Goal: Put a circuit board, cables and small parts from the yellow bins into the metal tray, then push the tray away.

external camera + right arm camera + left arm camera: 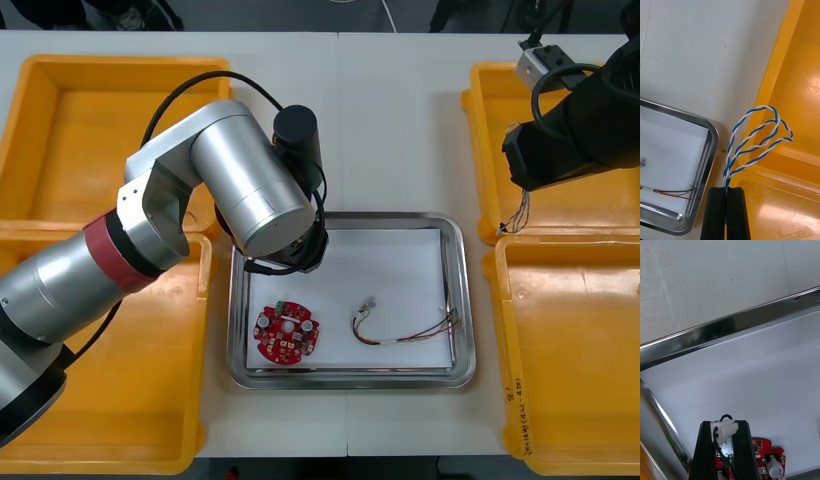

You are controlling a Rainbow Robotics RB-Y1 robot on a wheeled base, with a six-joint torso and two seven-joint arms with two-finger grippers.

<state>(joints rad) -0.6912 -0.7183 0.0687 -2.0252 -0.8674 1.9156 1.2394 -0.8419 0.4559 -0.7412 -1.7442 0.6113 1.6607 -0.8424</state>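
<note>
My left gripper point(724, 426) is shut on a black cable with a white plug point(727, 428), low over the white inside of the metal tray point(466, 300). Just beyond its fingers lies the round red circuit board point(765, 457), which sits at the tray's near left point(287, 333). A red and yellow cable point(400, 328) lies in the tray's near right. My right gripper point(727, 189) is shut on a twisted blue and white cable point(760, 138), held above the seam of the two right bins, beside the tray's corner point(713, 137). The cable's end point(515, 215) dangles below the right arm.
Two yellow bins stand left of the tray, far point(100, 130) and near point(130, 400), and two stand right of it, far point(490, 130) and near point(570, 350). The left arm's silver body point(240, 180) hangs over the tray's far left corner.
</note>
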